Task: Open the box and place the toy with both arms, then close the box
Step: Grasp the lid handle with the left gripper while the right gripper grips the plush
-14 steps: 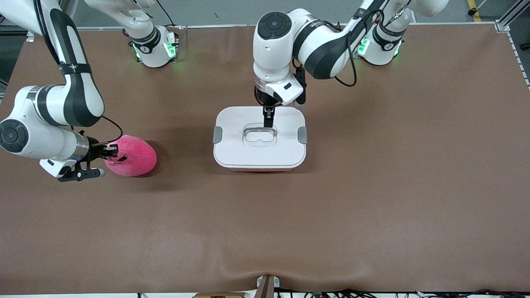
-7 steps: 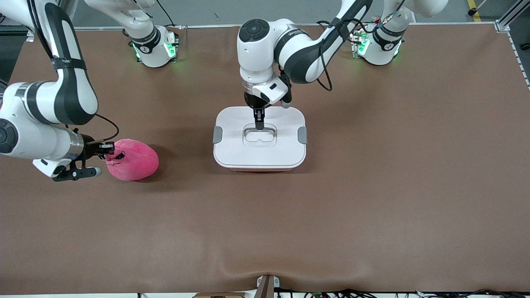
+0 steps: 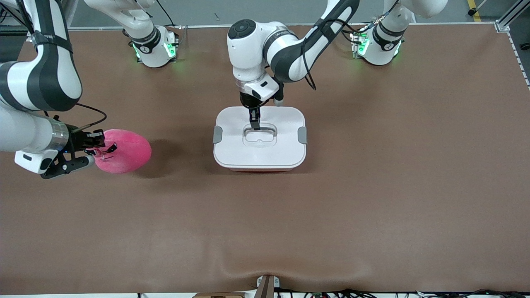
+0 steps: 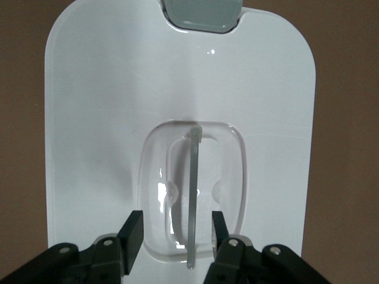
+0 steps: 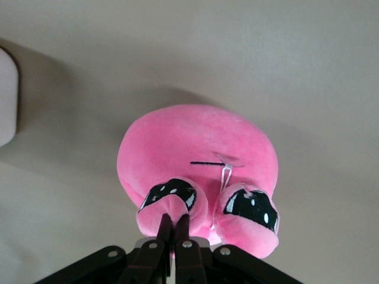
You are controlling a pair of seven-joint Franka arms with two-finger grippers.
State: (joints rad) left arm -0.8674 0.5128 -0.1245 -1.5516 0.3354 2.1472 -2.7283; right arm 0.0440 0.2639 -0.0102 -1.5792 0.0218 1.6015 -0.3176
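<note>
Box: I see the box (image 3: 259,153) near the table's middle, lid on, its long axis running between the two arms' ends of the table (image 3: 372,198). From the table's centre on the front view it sits at about 12 o'clock.
Clips: one grey clip (image 3: 217,134) at the 9 o'clock end of the lid, the other grey clip (image 3: 302,135) at the 3 o'clock end.
Handle: the clear handle (image 4: 193,195) stands up on edge in its recess in the left wrist view, a thin bar running along the lid's long axis.
Left gripper: the left gripper (image 4: 176,236) is down over the recess, one black finger on each side of the handle bar. I think the pads are just short of touching it, though I cannot be sure, so I call it part open and holding nothing yet.
Toy: the pink toy (image 3: 122,156) is toward the right arm's end, at about 9 o'clock from the box and well apart from it. Its long axis runs roughly along the table's length, the face end toward the right gripper, the rounded back toward the box.
Right gripper: the right gripper (image 5: 174,228) is pinched tight on the plush at the face, just below one of the two dark eyes (image 5: 169,194).
</note>
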